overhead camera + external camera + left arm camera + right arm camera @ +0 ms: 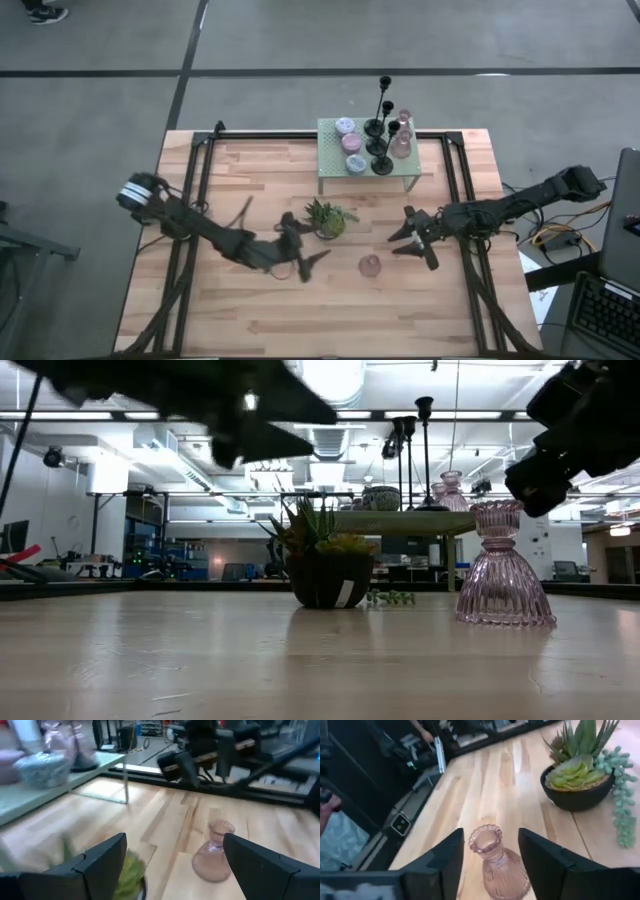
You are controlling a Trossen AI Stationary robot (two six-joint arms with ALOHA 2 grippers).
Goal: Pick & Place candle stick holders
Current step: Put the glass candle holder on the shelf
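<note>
The pink holder (pixel 370 265) stands upright on the worktop (pixel 250 320), just ahead of the right gripper (pixel 489 854), whose fingers sit parted either side, not gripping. The left gripper (pixel 302 260), fingers wide, hovers farther off.
</note>
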